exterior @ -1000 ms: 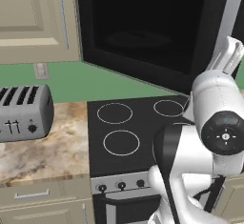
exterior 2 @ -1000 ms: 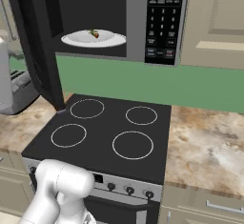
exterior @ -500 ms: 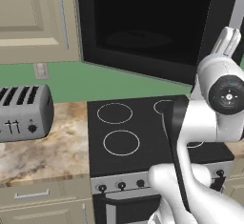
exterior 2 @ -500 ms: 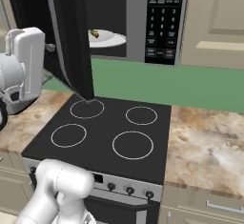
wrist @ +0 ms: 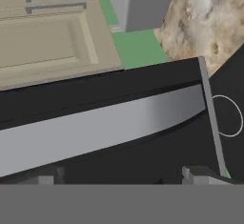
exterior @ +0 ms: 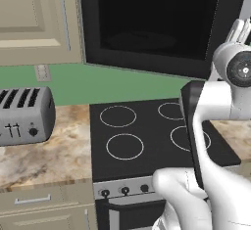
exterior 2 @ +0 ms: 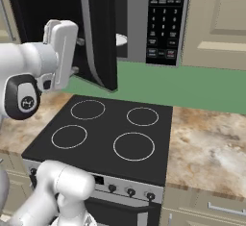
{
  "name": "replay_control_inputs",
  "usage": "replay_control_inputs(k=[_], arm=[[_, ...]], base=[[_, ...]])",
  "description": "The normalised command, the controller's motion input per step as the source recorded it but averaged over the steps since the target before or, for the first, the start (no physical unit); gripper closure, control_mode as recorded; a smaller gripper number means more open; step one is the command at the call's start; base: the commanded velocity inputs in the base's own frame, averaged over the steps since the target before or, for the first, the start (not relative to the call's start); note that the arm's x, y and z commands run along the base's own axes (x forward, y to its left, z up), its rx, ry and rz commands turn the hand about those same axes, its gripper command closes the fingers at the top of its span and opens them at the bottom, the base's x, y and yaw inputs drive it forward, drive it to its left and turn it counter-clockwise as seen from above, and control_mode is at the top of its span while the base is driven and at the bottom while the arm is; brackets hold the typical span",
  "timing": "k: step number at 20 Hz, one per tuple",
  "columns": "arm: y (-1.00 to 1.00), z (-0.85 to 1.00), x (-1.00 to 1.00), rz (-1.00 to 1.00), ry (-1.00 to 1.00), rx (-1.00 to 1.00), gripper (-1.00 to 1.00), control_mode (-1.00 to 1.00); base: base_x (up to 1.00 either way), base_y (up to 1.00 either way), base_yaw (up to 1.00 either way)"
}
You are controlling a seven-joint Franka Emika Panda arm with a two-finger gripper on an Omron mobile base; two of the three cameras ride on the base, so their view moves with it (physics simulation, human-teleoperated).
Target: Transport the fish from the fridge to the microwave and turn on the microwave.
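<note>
The microwave (exterior 2: 144, 23) – door half-swung – holds a white plate (exterior 2: 120, 40); the end effector (wrist: 124, 175) stands spread, empty.

Below me a marbled counter (exterior: 54, 158) carries the silver toaster (exterior: 23, 115), flanking my black stovetop (exterior 2: 105, 133).

You've got both base cams looking down from behind, left and right, sharing the stove (exterior: 147, 136) and the microwave (exterior 2: 144, 23). Hand cam sits right up against the microwave door (wrist: 105, 123).
</note>
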Motion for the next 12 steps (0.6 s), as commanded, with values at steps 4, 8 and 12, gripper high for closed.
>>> replay_control_inputs(k=[4, 8, 12], arm=[[-0.47, 0.01, 0.52, 0.0, 0.08, 0.0, -1.0, -1.0], [-0.41, 0.01, 0.57, 0.0, 0.08, 0.01, -1.0, -1.0], [-0.35, 0.0, 0.63, 0.0, 0.08, 0.04, -1.0, -1.0]], base=[[0.0, 0.0, 0.0], [0.0, 0.0, 0.0], [0.0, 0.0, 0.0]])
